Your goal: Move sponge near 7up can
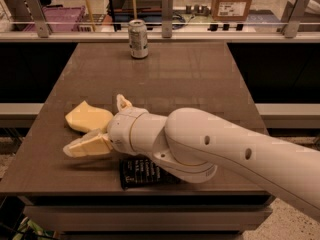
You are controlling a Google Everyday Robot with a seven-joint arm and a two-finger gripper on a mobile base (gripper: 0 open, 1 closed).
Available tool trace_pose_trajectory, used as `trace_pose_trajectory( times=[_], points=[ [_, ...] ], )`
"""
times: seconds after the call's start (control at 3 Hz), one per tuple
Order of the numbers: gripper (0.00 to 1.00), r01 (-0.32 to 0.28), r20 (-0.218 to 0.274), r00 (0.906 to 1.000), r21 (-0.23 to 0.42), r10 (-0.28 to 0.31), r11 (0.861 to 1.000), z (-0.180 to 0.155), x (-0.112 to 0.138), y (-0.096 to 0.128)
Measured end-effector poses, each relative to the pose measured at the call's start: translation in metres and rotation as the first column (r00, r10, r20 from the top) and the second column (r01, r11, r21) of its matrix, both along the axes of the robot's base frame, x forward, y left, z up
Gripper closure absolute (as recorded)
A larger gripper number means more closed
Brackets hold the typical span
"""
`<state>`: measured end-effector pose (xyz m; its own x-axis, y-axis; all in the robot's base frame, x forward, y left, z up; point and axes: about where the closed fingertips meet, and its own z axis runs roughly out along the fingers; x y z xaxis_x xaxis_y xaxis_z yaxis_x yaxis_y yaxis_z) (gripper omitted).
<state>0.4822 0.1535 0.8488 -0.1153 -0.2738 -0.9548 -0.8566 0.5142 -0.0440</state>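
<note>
- Sponge (86, 117) lies flat near the bench's left edge, toward the front.
- Gripper (93, 124) is beside it, fingers spread, sponge between them.
- Can (138, 39) stands at the far edge.

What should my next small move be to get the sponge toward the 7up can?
Probably close the gripper on the sponge: its open fingers seem to straddle it near the front-left, and the 7up can stands at the table's far edge.

Pale yellow sponge (85, 116) with wavy edges lies flat at the worktop's (190, 79) near left, the gripper (94, 125) just beside it, fingers (85, 145) spread. Silvery 7up can (138, 39) stands upright at the far edge, well apart.
</note>
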Motion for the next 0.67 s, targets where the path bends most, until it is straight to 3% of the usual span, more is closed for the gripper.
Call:
trace_pose_trajectory(
  times=[0.67],
  points=[
    [0.0, 0.013, -0.012, 0.9998, -0.029, -0.014, 0.999, -0.0132, 0.0118, -0.0021]
  ],
)
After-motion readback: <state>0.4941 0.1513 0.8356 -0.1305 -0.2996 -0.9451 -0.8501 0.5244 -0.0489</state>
